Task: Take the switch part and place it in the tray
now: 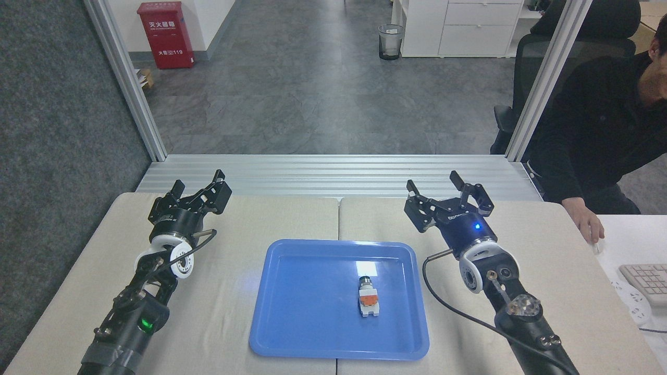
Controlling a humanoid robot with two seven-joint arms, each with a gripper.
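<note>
A: Where's the switch part [367, 298] rn?

B: You've got it lying flat inside the tray [292, 312], right of the tray's middle, round button end pointing to the tray's far rim, white block end toward the near rim. Orange bit in the middle faces up. Nothing touches it.

A: And the right gripper [447, 200]?

B: Well clear of it. You see it up past the tray's far right corner, over the beige table [521, 250], fingers spread apart, empty. Blue LED lit on its body. Its cable loops down just beside the tray's right rim.

A: Left gripper [200, 192]?

B: Off to the tray's left and farther back, near the table's far edge. Dark, but you can tell the fingers are parted. Nothing visibly in it. Green light on that arm lower down, left of the tray.

A: Anything else near the tray?

B: Not on the table. Well right of the tray, a person [599, 125] in a dark top sits w/ a hand [589, 224] at a white desk; keyboard [646, 281] corner shows there too. Far behind the tray: red box [165, 34], bin [391, 41].
</note>
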